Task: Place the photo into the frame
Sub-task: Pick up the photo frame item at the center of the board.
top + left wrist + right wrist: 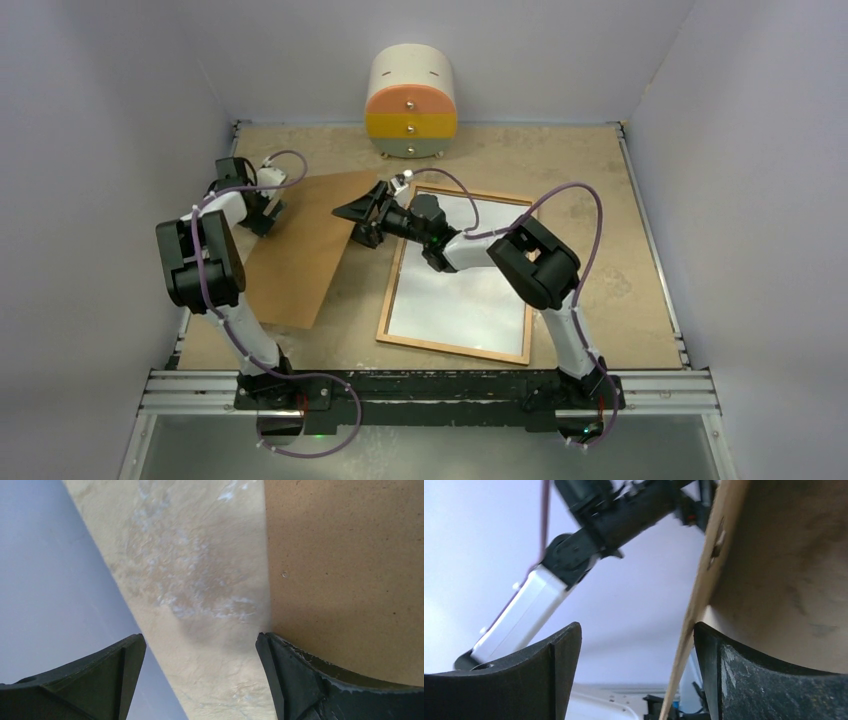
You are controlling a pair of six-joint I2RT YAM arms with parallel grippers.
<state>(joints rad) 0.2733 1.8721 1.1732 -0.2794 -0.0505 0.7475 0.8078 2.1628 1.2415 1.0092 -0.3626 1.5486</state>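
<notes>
Top external view showed the photo [465,290] lying white side up inside the frame [450,350], beside the board [300,255]. Left end effector [200,645] and right end effector [636,640] stood apart; the right, straddling the board's edge, probably needed a square close.

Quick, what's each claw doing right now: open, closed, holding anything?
Left claw: open, holding nothing.
Right claw: open, the backing board edge between its jaws, not clamped.

Robot lab cell: plain pale walls [120,80], worn tabletop [620,240], left arm [215,265], right arm [530,265] bolted on aluminium rail [190,390].
</notes>
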